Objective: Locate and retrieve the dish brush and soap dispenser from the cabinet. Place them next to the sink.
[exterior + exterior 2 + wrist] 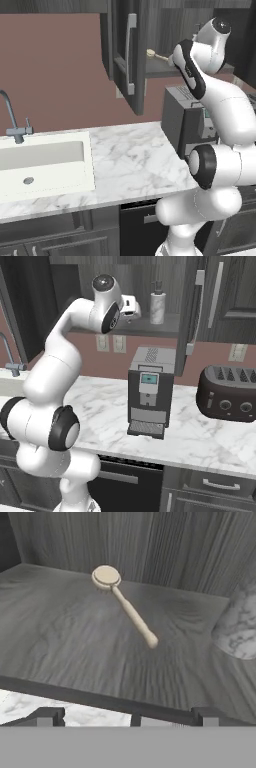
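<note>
The dish brush point(127, 609) lies flat on the cabinet point(120, 45) shelf point(55, 637), its round pale head toward the back wall and its handle pointing at me. The brush point(152, 54) also peeks out beside the open door. The marbled soap dispenser point(158, 305) stands upright on the same shelf, to the right of the brush point(240, 629). My gripper point(127, 718) is open and empty at the shelf's front edge, short of the brush's handle end. In the right base view the gripper point(134, 310) hangs just left of the dispenser. The white sink point(89, 150) is set in the counter far to the left.
The cabinet door with its silver bar handle point(131, 52) stands open to the left of the hand. A grey coffee machine point(150, 391) stands on the marble counter under the shelf, with a dark toaster point(227, 393) to its right. A curved faucet point(12, 120) rises behind the sink.
</note>
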